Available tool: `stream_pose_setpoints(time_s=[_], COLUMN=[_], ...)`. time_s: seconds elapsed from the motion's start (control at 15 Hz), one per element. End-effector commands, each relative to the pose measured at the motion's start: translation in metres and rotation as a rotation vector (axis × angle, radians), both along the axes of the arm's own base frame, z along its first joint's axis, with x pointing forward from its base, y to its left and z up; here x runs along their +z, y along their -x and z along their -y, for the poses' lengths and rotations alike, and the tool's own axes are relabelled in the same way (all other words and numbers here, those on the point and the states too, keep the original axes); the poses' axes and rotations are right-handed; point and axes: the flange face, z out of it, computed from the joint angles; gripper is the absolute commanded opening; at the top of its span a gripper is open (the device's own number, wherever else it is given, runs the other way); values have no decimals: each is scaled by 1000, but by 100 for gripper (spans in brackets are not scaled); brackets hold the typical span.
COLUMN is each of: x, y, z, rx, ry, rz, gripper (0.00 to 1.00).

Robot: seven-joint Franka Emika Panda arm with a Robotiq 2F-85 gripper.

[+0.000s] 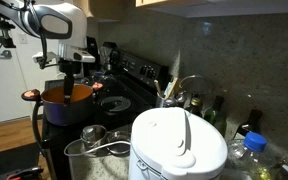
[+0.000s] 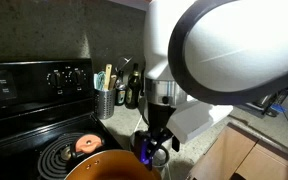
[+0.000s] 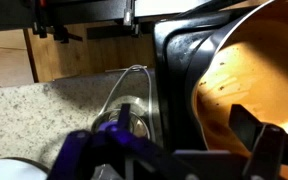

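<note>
So my gripper [image 1: 72,66] is hanging wide open with nothing in it, hovering right over the rim of the pot [image 1: 68,96] on the stove [image 1: 134,95]. In the wrist view, the pot is sitting at 2 o'clock from my gripper, and a wire loop [image 3: 124,88] is lying on the counter [image 3: 44,110] around 11 o'clock.

Legend: we see a black stove [image 2: 24,130] with knobs [image 2: 59,75] along its back panel and a pinkish pot handle sticking out over a coil burner. Beside the stove, on the speckled counter [image 3: 44,110], stand a utensil holder [image 2: 105,100] and dark bottles [image 2: 132,92]. In an exterior view, a white rice cooker [image 1: 179,145] fills the foreground, with a clear bottle [image 1: 249,150] just beside it.
</note>
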Motion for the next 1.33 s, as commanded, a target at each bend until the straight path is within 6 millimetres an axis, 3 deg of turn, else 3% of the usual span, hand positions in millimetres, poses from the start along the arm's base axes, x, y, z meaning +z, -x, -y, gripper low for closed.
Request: stream_pose_setpoints(time_s=[0.0,0.27,0.53,1.13,1.27], x=[1,1,9,66,78], y=[0,0,-7,-48,-58], z=[0,0,28,177,201], rx=[0,0,-24,-237,-294], ry=[0,0,12,79,84], rz=[-1,-1,4,117,153], gripper=[100,100,100,100,100])
